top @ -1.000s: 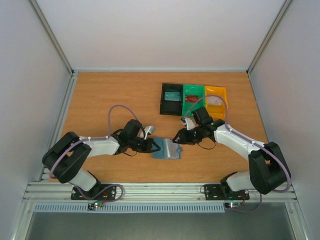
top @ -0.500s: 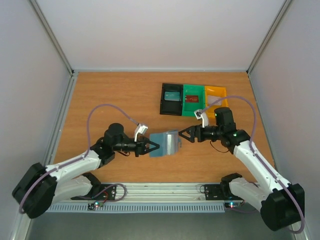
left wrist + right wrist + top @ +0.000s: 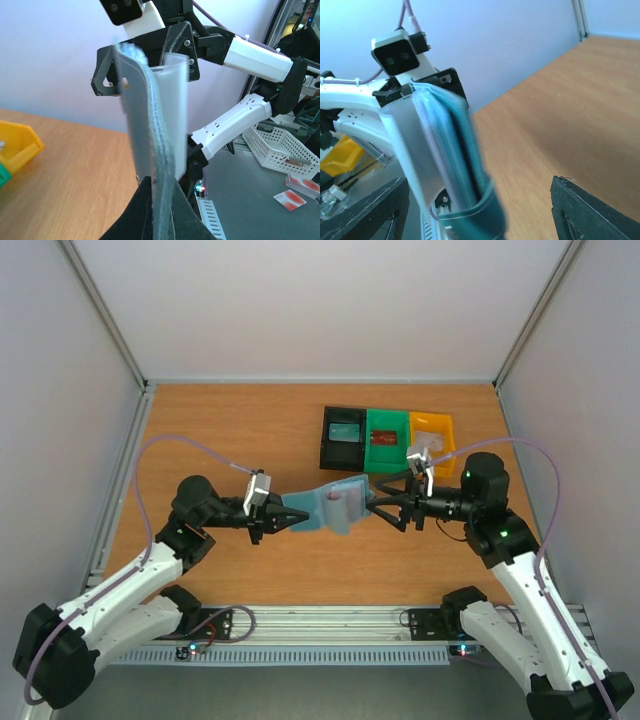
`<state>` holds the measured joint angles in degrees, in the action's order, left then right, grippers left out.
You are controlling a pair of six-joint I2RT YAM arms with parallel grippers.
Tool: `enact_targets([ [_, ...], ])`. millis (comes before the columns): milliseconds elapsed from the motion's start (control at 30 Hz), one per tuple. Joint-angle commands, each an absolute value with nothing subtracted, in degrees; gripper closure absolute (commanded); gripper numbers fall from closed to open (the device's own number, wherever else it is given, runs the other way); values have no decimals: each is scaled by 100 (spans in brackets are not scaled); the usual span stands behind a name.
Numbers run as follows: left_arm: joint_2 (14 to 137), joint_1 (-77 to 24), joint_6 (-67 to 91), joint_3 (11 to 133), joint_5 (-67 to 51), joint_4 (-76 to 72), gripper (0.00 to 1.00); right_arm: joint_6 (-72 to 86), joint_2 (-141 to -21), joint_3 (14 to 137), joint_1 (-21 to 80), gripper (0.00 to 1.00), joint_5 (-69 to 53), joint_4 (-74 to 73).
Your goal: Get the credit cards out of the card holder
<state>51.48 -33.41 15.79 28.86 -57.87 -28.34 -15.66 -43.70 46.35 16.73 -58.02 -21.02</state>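
The blue-grey card holder (image 3: 330,506) hangs above the table's middle, half folded, and my left gripper (image 3: 288,516) is shut on its left edge. In the left wrist view the holder (image 3: 150,110) rises upright out of the pinched fingertips (image 3: 142,200). My right gripper (image 3: 380,505) is open just right of the holder, its jaws spread either side of the free end. The right wrist view shows the holder (image 3: 445,150) between the wide black fingers (image 3: 592,210), with thin layered edges inside it. One red credit card (image 3: 383,438) lies in the green bin (image 3: 386,427).
Black bin (image 3: 343,436), green bin and yellow bin (image 3: 432,432) stand in a row at the back right of the wooden table (image 3: 230,430). White walls close the sides and back. A white mesh basket (image 3: 285,150) and loose red cards (image 3: 289,199) lie off the table.
Both arms have risen and stretched out, and the holder has come up off the table in the left gripper. The right gripper has opened and drawn back to the right.
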Motion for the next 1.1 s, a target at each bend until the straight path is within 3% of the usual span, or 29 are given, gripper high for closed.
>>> enact_targets([
  [0, 4989, -3373, 1573, 3133, -5836, -3311, 100, -1954, -4251, 4871, 1821, 22, -5785, -2290],
  [200, 4959, -3481, 1361, 3238, -5980, -3346, 100, -3013, -4173, 5452, 1833, 22, -5677, -3200],
  [500, 4970, -3542, 1527, 3277, -5468, -3104, 100, -3046, -4262, 5592, 1885, 22, -6367, -3733],
  [800, 5096, -3583, 1507, 3363, -5465, -3039, 100, -2450, -3866, 5203, 2322, 21, -5388, -2924],
  [1000, 5112, -3592, 1598, 3438, -5332, -2771, 100, -2501, -3866, 4981, 3316, 2, -4015, -2632],
  [1067, 5114, -3603, 1614, 3470, -5212, -2659, 100, -2585, -3926, 5010, 3744, 2, -3537, -2615],
])
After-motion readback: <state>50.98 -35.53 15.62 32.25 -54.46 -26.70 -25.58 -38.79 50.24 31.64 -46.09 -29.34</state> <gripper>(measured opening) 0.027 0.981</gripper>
